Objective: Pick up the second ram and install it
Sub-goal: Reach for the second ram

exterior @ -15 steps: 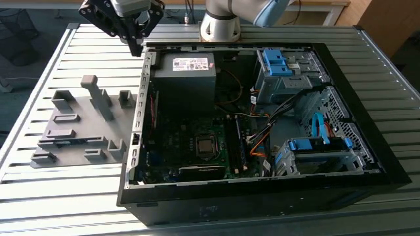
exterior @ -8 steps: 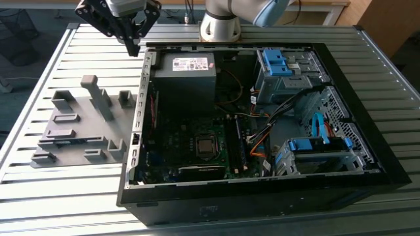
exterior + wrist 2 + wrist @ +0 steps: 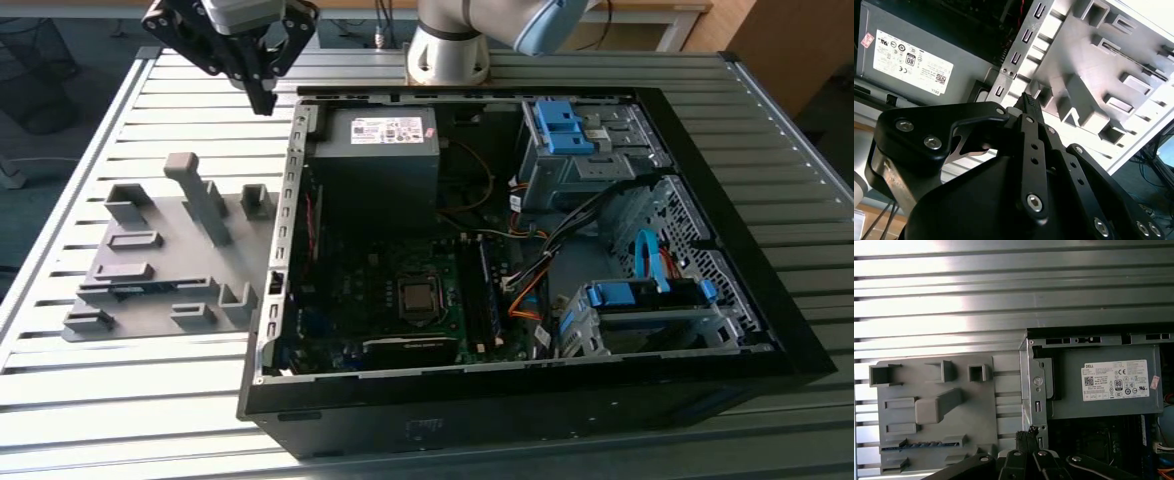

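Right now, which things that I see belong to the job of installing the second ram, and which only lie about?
For the job: second ram in the grey holder; motherboard; gripper, jaws shut, holding nothing.
Just lying about: power supply; blue drive brackets; cables.

— Where is the exterior view looking from?
— It is looking steeply down over the open black computer case point(image 3: 534, 410) on the slatted metal table point(image 3: 134, 400).
— And the wrist views?
— Both are looking from closer, past the black gripper point(image 3: 1028, 100). All three views are sharing the grey labelled power supply box point(image 3: 374, 170) and the grey plastic fixture tray point(image 3: 147, 250).
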`<act>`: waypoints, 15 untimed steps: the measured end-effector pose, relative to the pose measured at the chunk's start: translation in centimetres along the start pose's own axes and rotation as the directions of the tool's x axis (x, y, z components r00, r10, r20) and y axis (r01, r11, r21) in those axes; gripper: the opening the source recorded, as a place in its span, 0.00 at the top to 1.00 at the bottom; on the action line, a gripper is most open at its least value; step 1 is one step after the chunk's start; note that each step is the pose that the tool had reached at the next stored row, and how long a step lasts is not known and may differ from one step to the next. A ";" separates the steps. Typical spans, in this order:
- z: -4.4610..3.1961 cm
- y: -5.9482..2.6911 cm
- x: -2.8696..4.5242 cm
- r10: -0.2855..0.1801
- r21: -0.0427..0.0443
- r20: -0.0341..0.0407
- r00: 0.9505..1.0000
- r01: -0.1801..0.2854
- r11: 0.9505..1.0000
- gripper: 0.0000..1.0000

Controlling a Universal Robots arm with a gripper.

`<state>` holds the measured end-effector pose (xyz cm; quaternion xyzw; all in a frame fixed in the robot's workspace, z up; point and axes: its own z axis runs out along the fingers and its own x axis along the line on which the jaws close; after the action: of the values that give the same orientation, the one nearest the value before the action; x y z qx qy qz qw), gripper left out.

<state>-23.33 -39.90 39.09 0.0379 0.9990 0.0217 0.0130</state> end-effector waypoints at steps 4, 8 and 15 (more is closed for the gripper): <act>-0.01 -0.03 0.36 0.000 0.000 0.000 1.000 0.000 1.000 0.89; -0.01 -0.05 0.72 0.000 0.000 0.000 1.000 0.000 1.000 0.89; -0.03 -0.11 1.52 0.000 0.000 0.000 1.000 0.000 1.000 0.89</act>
<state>-24.85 -39.89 39.07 0.0379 0.9990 0.0217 0.0130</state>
